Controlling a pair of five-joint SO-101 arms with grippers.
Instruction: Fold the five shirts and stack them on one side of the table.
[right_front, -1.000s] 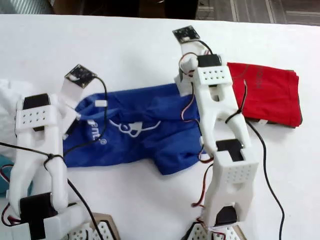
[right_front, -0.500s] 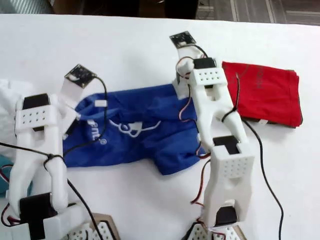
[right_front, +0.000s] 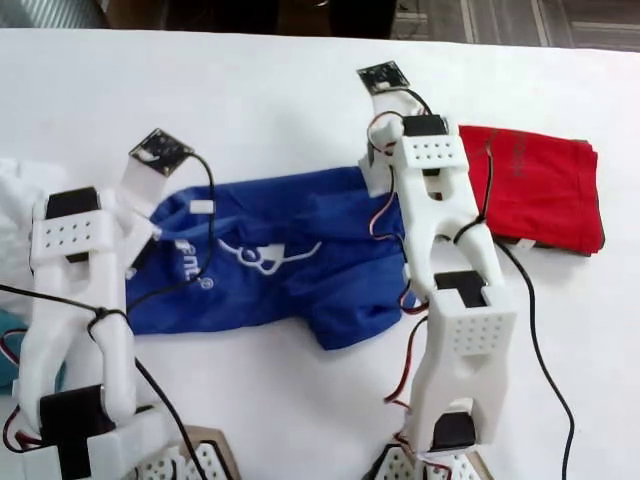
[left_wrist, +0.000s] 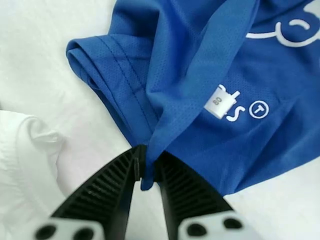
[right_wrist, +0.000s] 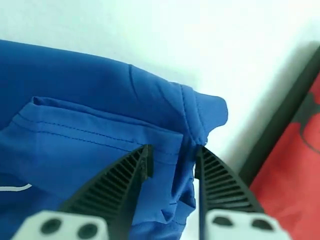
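On the white table (right_front: 250, 90) the blue shirt (right_front: 290, 260) lies not yet folded, one end pinched by the left end effector (left_wrist: 148, 159), the other end between the spread right end effector (right_wrist: 172, 155), and a folded red shirt (right_front: 540, 185) lies beside it, so most work seems left.

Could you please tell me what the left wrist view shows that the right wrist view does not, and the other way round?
Left wrist view's own: the left gripper, shut on a fold of the blue shirt, a small white tag on that shirt, and a crumpled white cloth beside it. Right wrist view's own: the right gripper, jaws apart on either side of the shirt's hem, and a folded red shirt. Shared: the blue shirt lying on the white table.
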